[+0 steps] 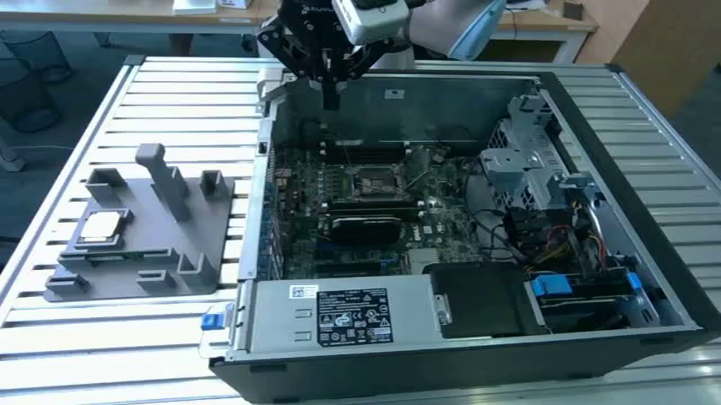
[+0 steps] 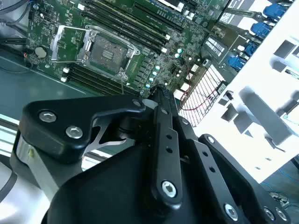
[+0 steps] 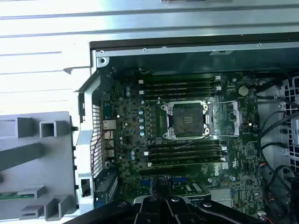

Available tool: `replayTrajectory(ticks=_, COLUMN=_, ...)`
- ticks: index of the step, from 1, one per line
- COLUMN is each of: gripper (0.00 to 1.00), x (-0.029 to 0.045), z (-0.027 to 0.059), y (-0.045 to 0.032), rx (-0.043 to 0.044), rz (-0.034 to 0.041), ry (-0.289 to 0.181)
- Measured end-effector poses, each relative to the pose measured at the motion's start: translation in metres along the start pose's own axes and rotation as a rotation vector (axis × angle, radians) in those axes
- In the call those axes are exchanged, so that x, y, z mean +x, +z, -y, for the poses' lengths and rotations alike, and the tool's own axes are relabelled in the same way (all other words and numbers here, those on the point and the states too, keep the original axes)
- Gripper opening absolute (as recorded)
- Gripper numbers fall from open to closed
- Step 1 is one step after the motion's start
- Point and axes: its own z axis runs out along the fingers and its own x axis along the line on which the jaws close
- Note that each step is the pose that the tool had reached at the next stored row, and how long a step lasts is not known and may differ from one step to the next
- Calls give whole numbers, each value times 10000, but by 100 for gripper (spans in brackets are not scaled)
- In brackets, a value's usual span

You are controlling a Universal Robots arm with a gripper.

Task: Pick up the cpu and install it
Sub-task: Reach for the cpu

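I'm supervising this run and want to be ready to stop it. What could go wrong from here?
1. The cpu lies flat on the grey tray near upright posts; the gripper, jaws shut above the case, might clip a post or nudge the chip.
2. The socket lies open on the motherboard; a tilted or misaligned placement could damage its contacts.

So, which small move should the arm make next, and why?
Probably carry the end effector toward the exterior view's left, over the grey tray: the cpu lies there ungripped, the socket stands open and empty, and the end effector hangs over the case.
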Motion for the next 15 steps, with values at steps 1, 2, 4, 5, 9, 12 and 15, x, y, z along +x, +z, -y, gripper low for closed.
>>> replayTrajectory(ticks=1, gripper=11, x=0, z=0, y=0, rx=1, rz=-1, ry=0)
replayTrajectory(ticks=2, gripper=11, x=1, z=0, y=0, rx=0, rz=0, ry=0)
replayTrajectory(ticks=4, gripper=11, x=6, z=0, y=1, rx=0, rz=0, ry=1)
replayTrajectory(ticks=5, gripper=11, x=8, z=1, y=1, rx=0, rz=0, ry=0)
replayTrajectory(ticks=9, gripper=11, x=19, z=2, y=2, rx=0, rz=0, ry=0)
replayTrajectory(ticks=12, gripper=11, x=26, z=2, y=2, rx=0, rz=-1, ry=0)
replayTrajectory(ticks=15, gripper=11, x=33, z=3, y=3, rx=0, rz=-1, ry=0)
